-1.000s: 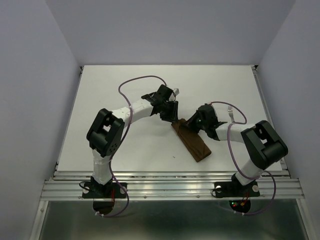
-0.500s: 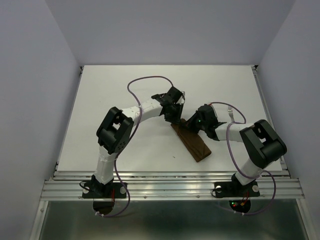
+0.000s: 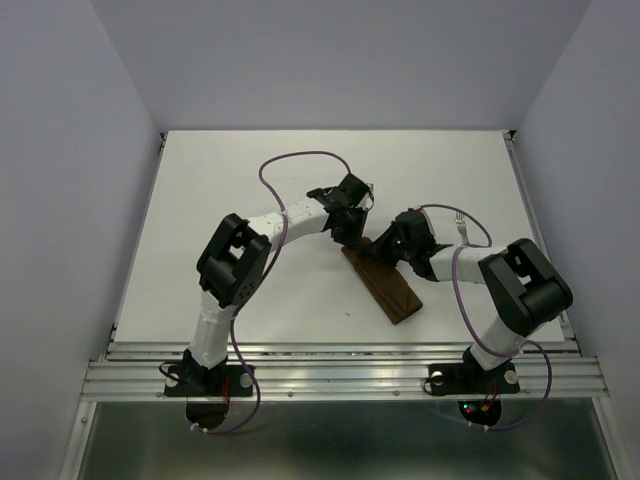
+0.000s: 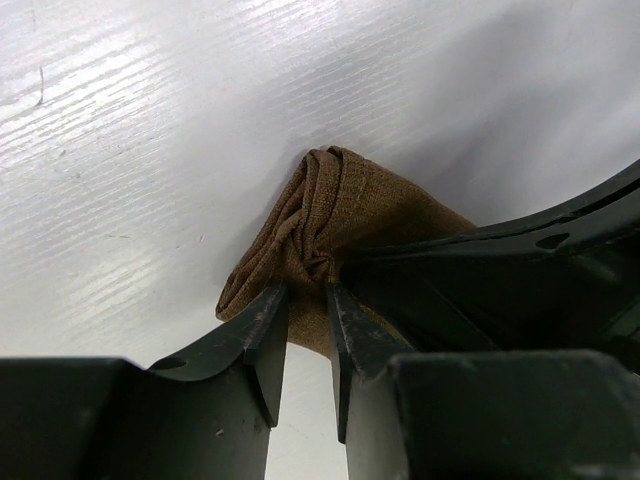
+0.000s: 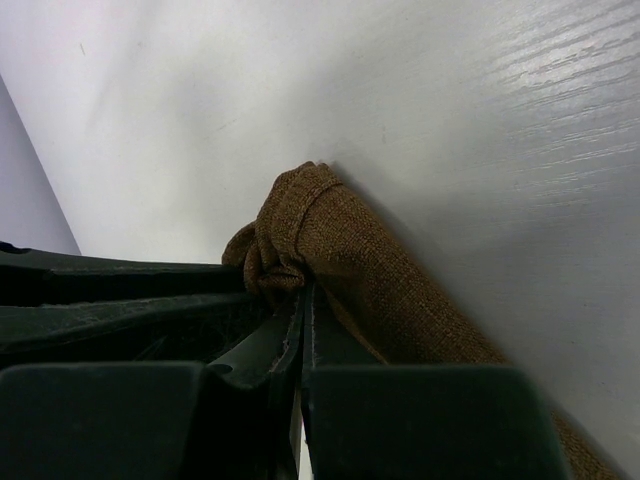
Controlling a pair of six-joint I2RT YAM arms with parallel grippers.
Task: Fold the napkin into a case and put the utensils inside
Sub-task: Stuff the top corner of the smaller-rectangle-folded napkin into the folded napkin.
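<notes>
Napkin (image 3: 385, 287) lies on the desk (image 3: 250, 160) as a narrow brown pouch, slanting from its far end between my two wrists down toward the near right. A second ago my left arm was held a little higher over the desk, with its jaws short of the cloth. It has since come down, and now both sets of jaws meet at that far end.

From the left wrist, the jaws are nearly together, with a small bunched tuck of the napkin (image 4: 345, 215) between the still-open fingertips (image 4: 265, 320). From the right wrist, the jaws are almost fully closed on a puckered fold of the same end (image 5: 300, 235), and the rest of the pouch runs away flat along the desk. My right arm has barely shifted in that time.

I judge the folding is done and that I am now at the mouth of the case, the right side gripping a layer and the left about to close, so the opening can be drawn apart. Nothing is inside yet. The fork (image 3: 461, 222) rests on the desk beyond my right forearm, well apart from the mouth. I cannot make out the knife. If I have pinched both layers together, pulling will only drag the pouch.
</notes>
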